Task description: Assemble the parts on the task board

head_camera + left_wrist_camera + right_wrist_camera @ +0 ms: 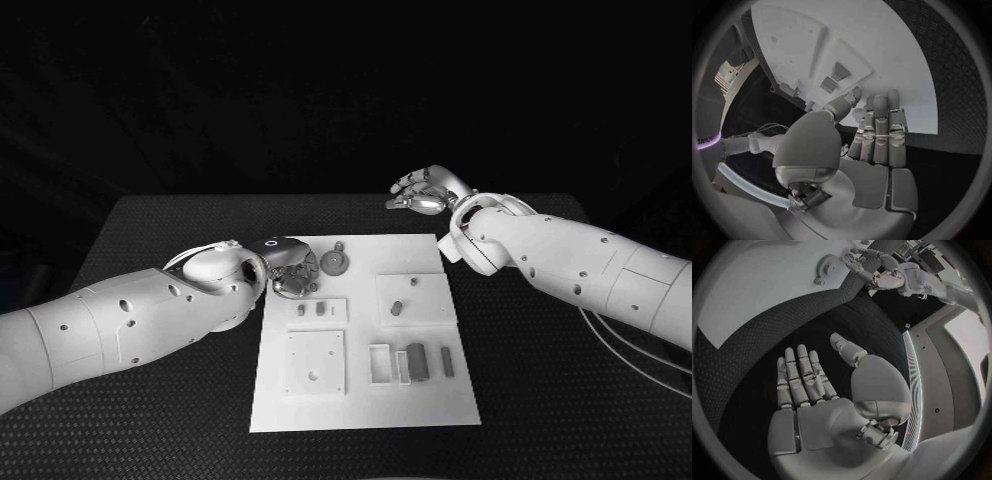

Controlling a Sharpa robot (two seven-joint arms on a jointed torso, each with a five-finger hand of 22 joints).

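Left hand (289, 270) sits low at the far-left corner of the white board (361, 400), fingers curled down toward the board's edge; from the head view I cannot tell whether it pinches anything, and its own wrist view shows the fingers (879, 130) lying straight and close together with nothing plainly between them. Just beyond its fingertips lies the round gear-like part (335, 262), close to touching, though contact cannot be confirmed. Right hand (426, 192) hangs off the board, past its far right corner, over bare table (173, 215); palm turned inward, fingers (801, 372) close together, holding nothing. The other parts lie toward the robot from the left hand: a small plate with two short pegs (317, 311), a square plate with a stub (414, 296), a larger square plate (315, 362), and a group of slim bars and a frame (411, 362). Risks, as judged from here: the left hand is crowded against the gear, so a closing finger could nudge it sideways or flick it off the board's far edge rather than seat a grip. The board seems loose on the table; a downward or sideways press at its corner may slide or tip it and scatter the small pieces. The right hand is well apart and cannot steady the board.
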